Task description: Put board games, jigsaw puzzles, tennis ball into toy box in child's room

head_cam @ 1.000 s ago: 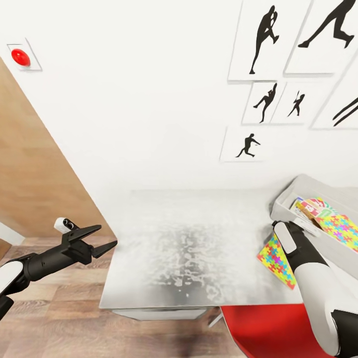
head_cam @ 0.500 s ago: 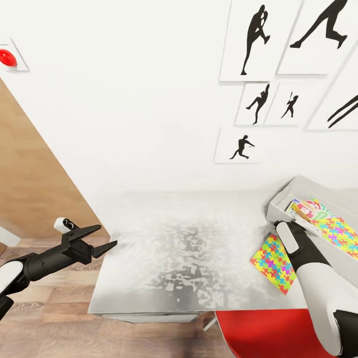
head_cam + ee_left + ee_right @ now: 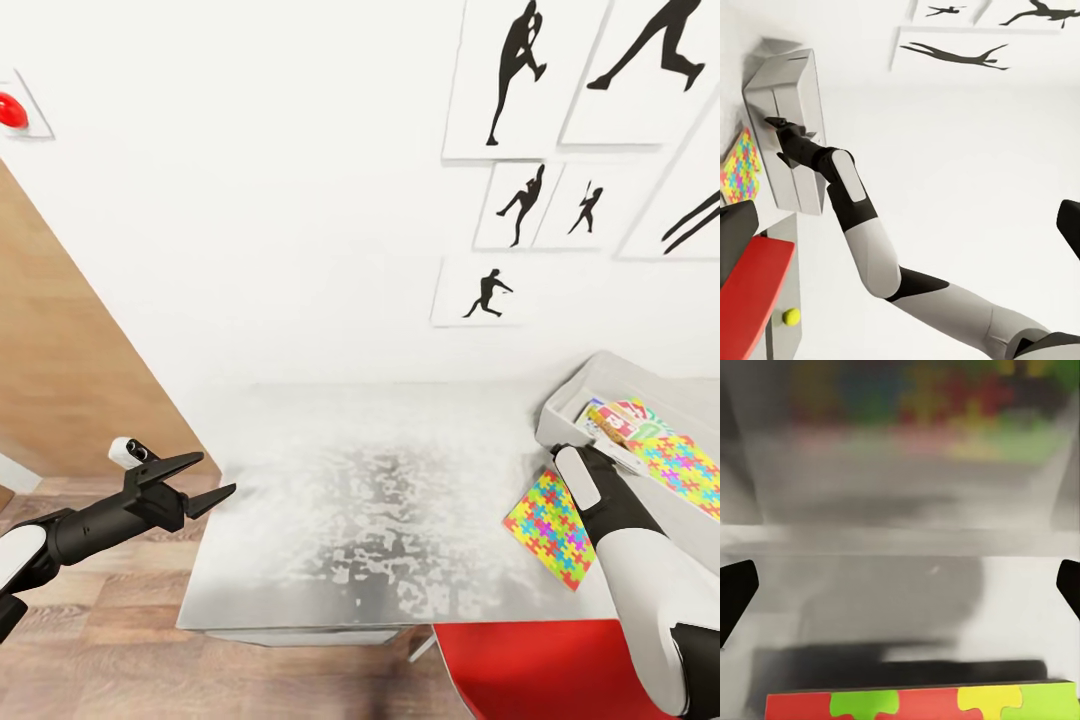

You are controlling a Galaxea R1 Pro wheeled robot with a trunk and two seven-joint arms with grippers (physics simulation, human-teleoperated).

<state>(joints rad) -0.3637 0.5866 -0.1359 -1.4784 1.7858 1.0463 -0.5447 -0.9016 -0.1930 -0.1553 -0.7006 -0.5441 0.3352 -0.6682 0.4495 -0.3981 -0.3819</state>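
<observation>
The table (image 3: pixel 380 500) has a pale grey top, kinda mottled and shiny in the middle, pushed up against the white wall. Most of it is bare. Over at roughly 3 o'clock on the top sits the toy box (image 3: pixel 560 405), a shallow grey tub right at the far right end. Just in front of the tub, around 4 o'clock, one jigsaw puzzle (image 3: pixel 545 525) lies flat on the surface near the front edge.
</observation>
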